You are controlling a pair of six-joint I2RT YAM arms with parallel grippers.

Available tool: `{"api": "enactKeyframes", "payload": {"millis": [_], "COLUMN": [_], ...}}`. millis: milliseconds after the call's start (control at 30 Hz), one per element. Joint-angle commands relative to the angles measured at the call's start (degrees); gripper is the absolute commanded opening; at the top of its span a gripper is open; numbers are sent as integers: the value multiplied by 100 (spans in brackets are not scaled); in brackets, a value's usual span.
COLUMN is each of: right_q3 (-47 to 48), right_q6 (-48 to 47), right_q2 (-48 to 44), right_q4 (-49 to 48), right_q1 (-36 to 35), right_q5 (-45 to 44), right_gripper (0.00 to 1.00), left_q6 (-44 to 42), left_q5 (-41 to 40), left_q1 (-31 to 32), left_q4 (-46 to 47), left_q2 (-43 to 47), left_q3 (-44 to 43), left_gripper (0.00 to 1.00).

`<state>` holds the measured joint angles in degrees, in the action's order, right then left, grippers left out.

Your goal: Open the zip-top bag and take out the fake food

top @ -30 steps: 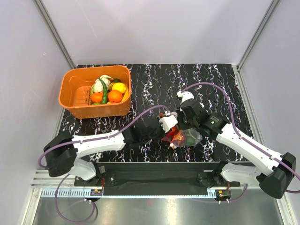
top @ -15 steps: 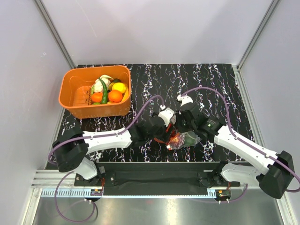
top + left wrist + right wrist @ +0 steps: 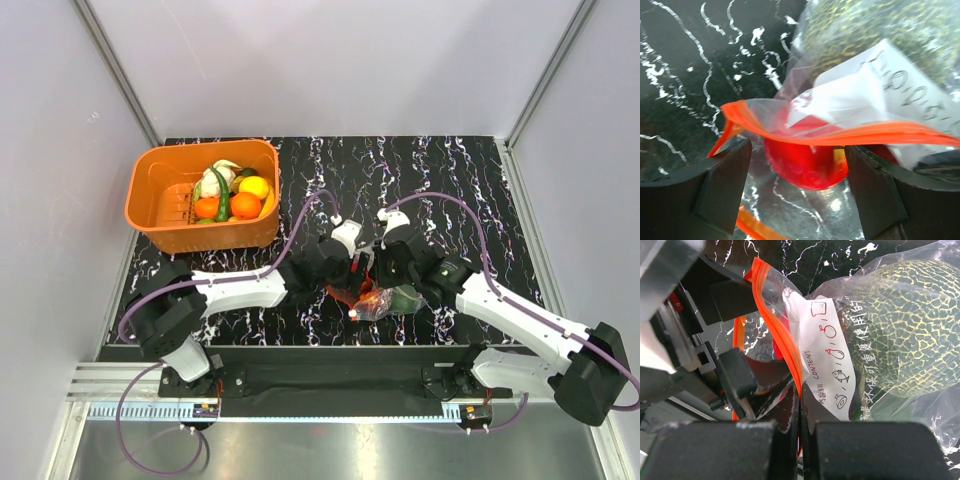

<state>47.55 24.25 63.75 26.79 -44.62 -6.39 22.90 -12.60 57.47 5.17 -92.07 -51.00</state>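
Observation:
The zip-top bag (image 3: 388, 301) lies on the black marbled table near the front edge, its mouth open toward the left. My right gripper (image 3: 801, 401) is shut on the upper orange-red zip strip (image 3: 782, 340) and holds that lip up, beside the white printed patch (image 3: 832, 357). My left gripper (image 3: 797, 172) is open, its fingers (image 3: 722, 190) inside the mouth on either side of the shiny red apple-like ball (image 3: 810, 160). The dark green netted piece (image 3: 900, 325) fills the bag's far end. The maroon piece is not clearly visible. In the top view both grippers (image 3: 352, 283) (image 3: 380, 280) meet over the bag.
An orange basket (image 3: 160, 225) at the back left holds orange and yellow fruit balls, a white garlic-like piece and green vegetables. The arms' purple cables arch over the table's middle. The table's front edge runs just below the bag.
My left gripper has moved back and left, with its open fingers in the bag's mouth. My right gripper and the bag have shifted slightly left and toward the front.

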Motion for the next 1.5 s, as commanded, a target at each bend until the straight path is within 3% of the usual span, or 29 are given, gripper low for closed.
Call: {"api": "enactKeyframes", "payload": {"millis": [0, 433, 467, 500, 567, 600, 733, 1067, 1333, 1467], "right_q3": [-26, -88, -97, -105, -114, -123, -150, -185, -53, -44], "right_q6": [89, 159, 176, 177, 168, 168, 177, 159, 98, 98], "right_q2": [41, -29, -20, -29, -29, -46, -90, -64, -152, -248], "right_q4": [-253, -270, -288, -288, -270, -262, -227, -191, -86, -86], "right_q1": [23, 147, 147, 155, 173, 182, 234, 358, 384, 393], "right_q5": [-11, 86, 86, 86, 94, 77, 33, 15, -20, -2], "right_gripper": [0, 0, 0, 0, 0, 0, 0, 0, 0, 0], "left_q6": [171, 224, 215, 224, 172, 137, 31, 57, -118, -233], "left_q5": [267, 319, 346, 363, 399, 399, 399, 548, 663, 469], "left_q1": [-8, -8, -8, -8, -8, -8, -8, -17, -122, -508], "left_q4": [678, 125, 142, 168, 212, 195, 186, 2, -859, -1341], "left_q2": [-39, -522, -522, -514, -452, -417, -23, 1217, 2105, 2693], "left_q3": [-50, -244, -235, -226, -208, -182, -51, 161, 283, 398], "left_gripper": [81, 79, 73, 59, 49, 39, 29, 27, 26, 27]}}
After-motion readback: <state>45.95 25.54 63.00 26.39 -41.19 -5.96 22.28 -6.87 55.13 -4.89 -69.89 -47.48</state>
